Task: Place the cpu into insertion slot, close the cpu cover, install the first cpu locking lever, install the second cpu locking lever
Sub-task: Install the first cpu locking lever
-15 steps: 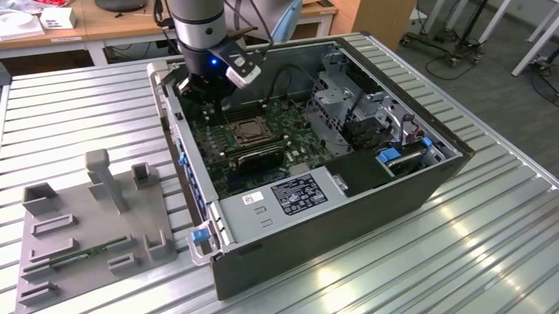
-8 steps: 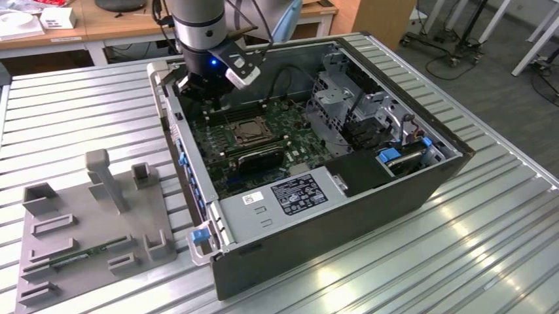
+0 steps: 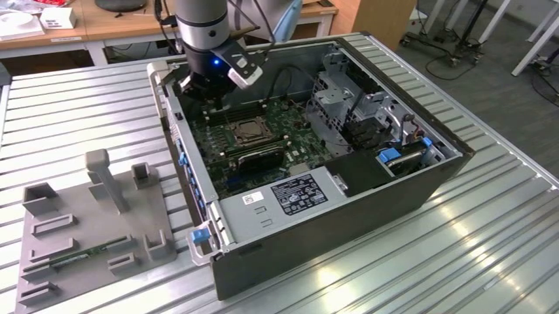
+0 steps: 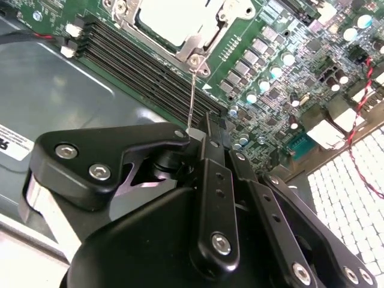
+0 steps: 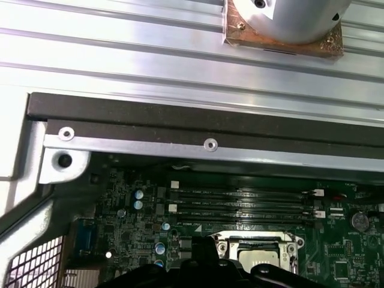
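Pincer: the black pincer [image 4: 195,133] sits low inside the open computer case. Its fingers [image 4: 211,150] are drawn together and hold nothing. The tips are close to a thin wire rod, though the finger links partly mask the spot.
Locking lever: a thin silvery locking lever [image 4: 191,96] runs from near the fingertips to the nearest corner of the socket, just ahead of the pincer.
Cpu cover: the silvery cpu cover [image 4: 193,43] lies closed around the chip, at the lever's far end.
Cpu: the pale metal top of the cpu [image 4: 171,21] shows through the cover's cut-out, seated in the socket. In the first wrist view it [image 5: 262,257] lies just past the pincer's dark body.
Insertion slot: in the exterior view the insertion slot [image 3: 247,133] sits on the board just beside the pincer [image 3: 211,99].
Memory slots: long black memory slots [image 4: 144,66] run alongside the socket. In the first wrist view they [image 5: 240,201] lie beyond it, towards the case wall.
Motherboard: the green motherboard [image 4: 282,78], dotted with small silver cans, spreads out around the pincer.
Wires: a twisted red and black wire pair [image 4: 360,108] lies off to one side, well apart from the pincer.
Case: the dark tower case [image 3: 349,222] lies on its side with the panel off, surrounding the pincer.
Table: a slatted metal table [image 3: 88,111] carries the case.
Fixture tray: a grey fixture tray [image 3: 88,222] rests on the table outside the case, well apart from the pincer.
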Robot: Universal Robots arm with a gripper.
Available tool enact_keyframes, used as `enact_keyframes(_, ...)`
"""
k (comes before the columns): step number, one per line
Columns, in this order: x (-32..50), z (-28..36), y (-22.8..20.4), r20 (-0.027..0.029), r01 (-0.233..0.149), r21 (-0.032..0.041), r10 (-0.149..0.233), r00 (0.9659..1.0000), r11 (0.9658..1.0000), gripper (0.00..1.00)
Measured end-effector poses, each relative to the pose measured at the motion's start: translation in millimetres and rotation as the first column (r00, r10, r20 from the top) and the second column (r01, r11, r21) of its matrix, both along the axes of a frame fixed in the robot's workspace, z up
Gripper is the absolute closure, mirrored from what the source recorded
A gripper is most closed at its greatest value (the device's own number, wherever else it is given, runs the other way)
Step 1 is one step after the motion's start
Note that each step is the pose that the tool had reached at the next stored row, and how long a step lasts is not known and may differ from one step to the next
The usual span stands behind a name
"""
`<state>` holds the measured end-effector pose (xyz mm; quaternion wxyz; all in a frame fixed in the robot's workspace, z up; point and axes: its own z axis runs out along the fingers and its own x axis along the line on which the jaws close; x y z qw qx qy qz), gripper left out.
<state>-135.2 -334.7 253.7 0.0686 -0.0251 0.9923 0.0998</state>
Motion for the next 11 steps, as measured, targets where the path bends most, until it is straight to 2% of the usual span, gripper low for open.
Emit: enact_keyframes(11,17.1,-0.8,-0.3,0.0,0.0,-0.0001,0.0,1.0,1.0,0.89)
